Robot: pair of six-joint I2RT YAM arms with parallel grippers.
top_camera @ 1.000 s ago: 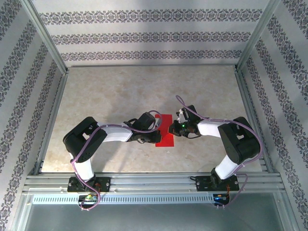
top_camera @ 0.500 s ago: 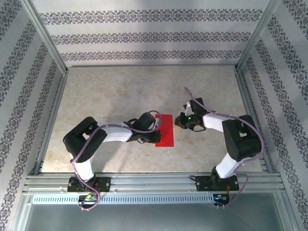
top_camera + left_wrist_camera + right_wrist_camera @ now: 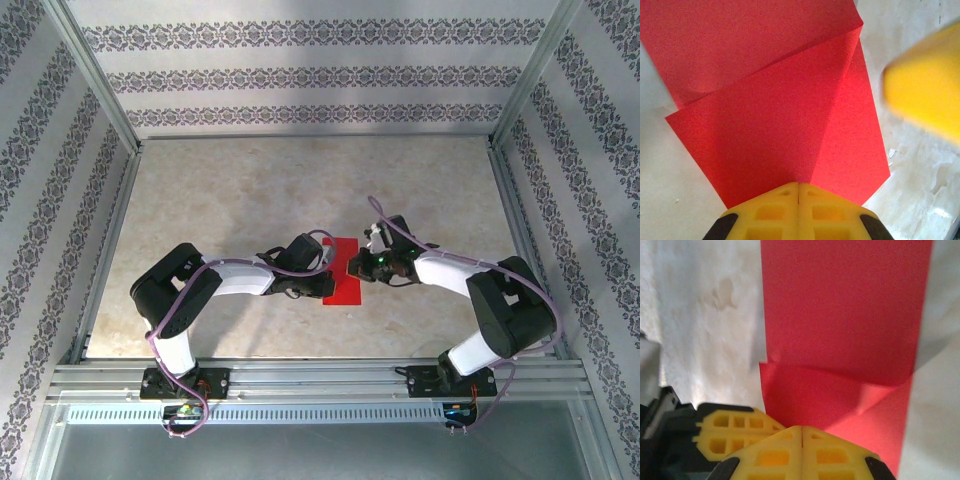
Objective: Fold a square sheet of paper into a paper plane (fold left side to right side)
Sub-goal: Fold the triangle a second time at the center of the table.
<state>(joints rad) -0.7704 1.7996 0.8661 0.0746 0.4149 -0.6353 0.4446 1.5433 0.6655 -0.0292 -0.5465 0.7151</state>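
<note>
While both arms reached in toward the middle of the table (image 3: 250, 190), the square sheet of paper (image 3: 343, 275) lay flat on the pale, marbled surface between them, showing from above as a narrow red outline somewhat nearer the arm bases than the far wall. The left gripper (image 3: 322, 272) came in from the left with its tip over the paper's left edge, and the right gripper (image 3: 357, 267) came in from the right to the paper's upper right edge. In the left wrist view the left gripper (image 3: 798, 186) was closed, its two yellow fingers (image 3: 771, 210) pressed together along a thin seam with nothing seen between them, and their tips sat over the near edge of the paper (image 3: 765, 120). That view showed the sheet already creased: one slanted layer lay across another, with a sharp fold line running away from the fingertips toward the far corner. A blurred yellow shape (image 3: 925, 90) hung at the right side, over the table just beside the paper. In the right wrist view the right gripper (image 3: 802, 430) was likewise closed, fingers meeting at a seam and holding nothing, its tips over the near part of the paper (image 3: 845, 310), where a folded flap overlapped the flat red band beyond.
</note>
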